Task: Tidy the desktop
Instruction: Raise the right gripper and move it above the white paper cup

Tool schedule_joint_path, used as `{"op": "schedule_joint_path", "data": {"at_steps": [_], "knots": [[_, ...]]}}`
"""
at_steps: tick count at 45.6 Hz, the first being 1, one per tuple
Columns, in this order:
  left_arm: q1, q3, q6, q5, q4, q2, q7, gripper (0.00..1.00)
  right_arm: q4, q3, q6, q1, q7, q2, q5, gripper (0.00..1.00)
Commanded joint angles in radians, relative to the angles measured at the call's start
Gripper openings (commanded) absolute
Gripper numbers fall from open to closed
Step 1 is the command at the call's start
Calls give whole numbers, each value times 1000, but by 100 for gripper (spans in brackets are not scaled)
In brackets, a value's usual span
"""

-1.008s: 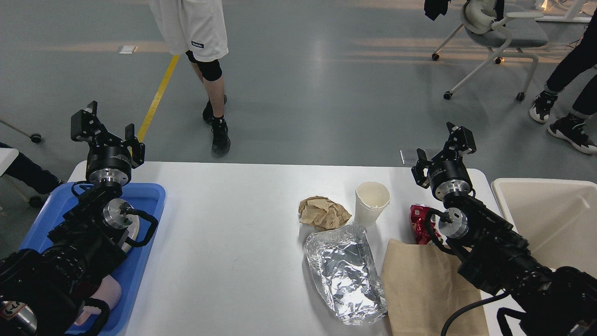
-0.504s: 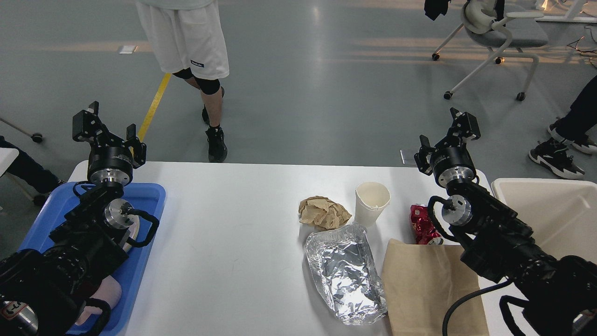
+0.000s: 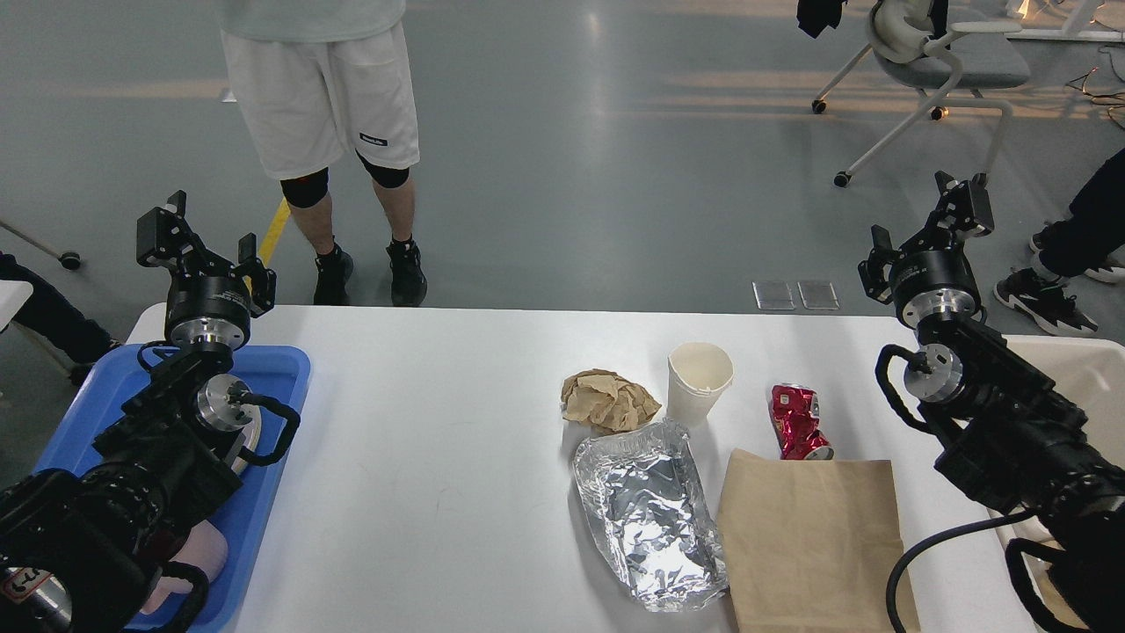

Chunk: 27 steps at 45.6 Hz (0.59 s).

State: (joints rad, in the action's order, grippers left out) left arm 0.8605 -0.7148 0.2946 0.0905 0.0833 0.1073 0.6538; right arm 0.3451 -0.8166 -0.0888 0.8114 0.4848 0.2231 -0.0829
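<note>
The white desktop [image 3: 439, 422] fills the lower view. On its right half lie a crumpled brown paper ball [image 3: 608, 400], a white paper cup [image 3: 699, 378], a crushed red can [image 3: 795, 422], a crumpled foil tray [image 3: 649, 514] and a flat brown paper bag [image 3: 813, 541]. My left gripper [image 3: 204, 246] is open and empty above the far left corner, over the blue tray [image 3: 281, 387]. My right gripper [image 3: 927, 220] is open and empty, raised beyond the far right corner, well right of the can.
The blue tray at the left holds a plate and a pale object under my left arm. A cream bin [image 3: 1090, 369] stands off the right edge. A person in white shorts [image 3: 321, 105] stands just behind the desk. An office chair [image 3: 932, 61] is at the back right.
My right arm has swung right and away from the can and cup, uncovering the can. The person behind the desk has stepped left and closer. My left arm has not moved.
</note>
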Motion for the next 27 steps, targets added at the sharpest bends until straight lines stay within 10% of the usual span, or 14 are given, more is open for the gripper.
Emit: {"op": "schedule_joint_path", "data": {"at_steps": [1,27], "knots": [[0,0,0,0,0,0,1,96,2,0,0,3,1,-2,0,100],[0,0,0,0,0,0,1,96,2,4,0,-5,1,4,-1,100]]}}
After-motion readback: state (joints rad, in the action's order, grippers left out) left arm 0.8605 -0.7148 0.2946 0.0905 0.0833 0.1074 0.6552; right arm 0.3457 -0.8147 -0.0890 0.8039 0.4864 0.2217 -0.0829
